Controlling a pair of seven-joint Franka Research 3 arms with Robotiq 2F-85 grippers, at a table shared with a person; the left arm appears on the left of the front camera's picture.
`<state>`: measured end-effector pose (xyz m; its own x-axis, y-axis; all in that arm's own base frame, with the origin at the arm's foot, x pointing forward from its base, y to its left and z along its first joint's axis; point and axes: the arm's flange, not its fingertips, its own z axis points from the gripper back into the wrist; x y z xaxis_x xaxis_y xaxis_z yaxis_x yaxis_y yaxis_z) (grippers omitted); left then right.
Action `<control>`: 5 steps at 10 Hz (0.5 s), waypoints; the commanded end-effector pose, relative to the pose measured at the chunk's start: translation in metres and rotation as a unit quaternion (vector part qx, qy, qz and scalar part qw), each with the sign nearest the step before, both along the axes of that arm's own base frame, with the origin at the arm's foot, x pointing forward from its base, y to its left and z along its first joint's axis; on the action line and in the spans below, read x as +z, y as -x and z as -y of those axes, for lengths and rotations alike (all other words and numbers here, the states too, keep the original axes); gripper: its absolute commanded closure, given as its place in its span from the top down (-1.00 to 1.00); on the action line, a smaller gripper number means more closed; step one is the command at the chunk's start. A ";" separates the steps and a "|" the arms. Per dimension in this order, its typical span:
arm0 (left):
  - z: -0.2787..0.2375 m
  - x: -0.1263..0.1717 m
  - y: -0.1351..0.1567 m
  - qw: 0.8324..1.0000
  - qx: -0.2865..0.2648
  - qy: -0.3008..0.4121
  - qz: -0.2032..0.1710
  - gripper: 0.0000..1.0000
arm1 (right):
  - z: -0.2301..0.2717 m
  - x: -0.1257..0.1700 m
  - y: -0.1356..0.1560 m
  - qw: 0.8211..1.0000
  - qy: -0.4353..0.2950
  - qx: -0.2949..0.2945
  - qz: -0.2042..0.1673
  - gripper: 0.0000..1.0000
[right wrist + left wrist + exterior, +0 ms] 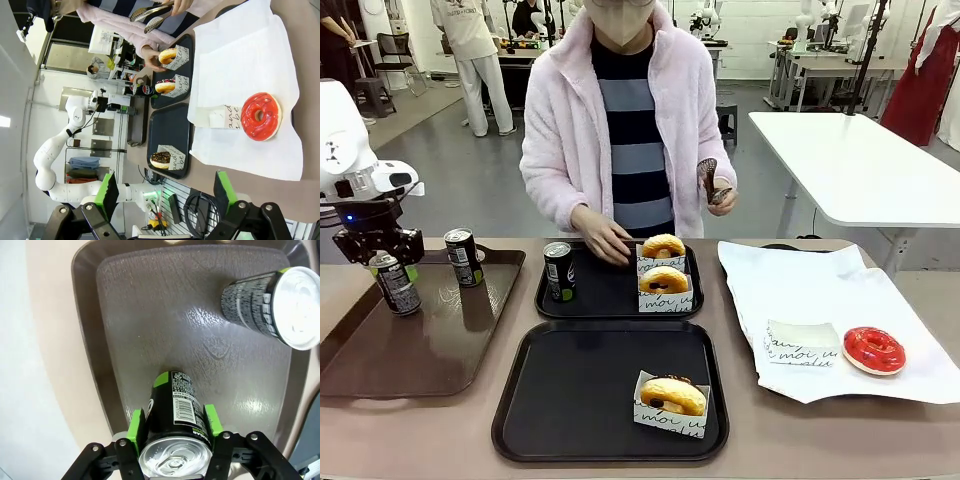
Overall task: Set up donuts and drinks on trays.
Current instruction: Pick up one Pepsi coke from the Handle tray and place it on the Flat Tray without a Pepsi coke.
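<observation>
Nearest, 1 black squarish plastic tray [570, 390] holds 1 paper-sleeved ring donut [672, 396], no drink. Left of it, at the brown rectangular tray's [430, 360] left edge, left gripper [173, 422] clamps 1 upright slim black can [397, 288]; right gripper [166, 192] gapes.

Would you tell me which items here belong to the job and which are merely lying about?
Job: near black tray, far black tray, three sleeved donuts, red donut, two free cans, one can in the left hand, brown tray, white paper.
Lying about: white side table.
</observation>
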<state>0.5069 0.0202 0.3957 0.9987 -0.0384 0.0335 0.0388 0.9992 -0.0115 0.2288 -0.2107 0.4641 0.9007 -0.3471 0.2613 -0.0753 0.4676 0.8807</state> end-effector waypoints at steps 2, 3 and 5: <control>0.006 0.080 0.047 1.000 0.004 -0.007 0.013 -1.00 | 0.000 0.000 -0.002 1.000 -0.007 0.002 0.008 1.00; 0.009 0.099 0.065 1.000 -0.003 -0.004 0.012 -1.00 | 0.000 0.000 -0.002 1.000 -0.007 0.002 0.008 1.00; 0.011 0.114 0.084 1.000 -0.013 -0.003 0.026 -1.00 | 0.000 0.000 -0.002 1.000 -0.007 0.002 0.008 1.00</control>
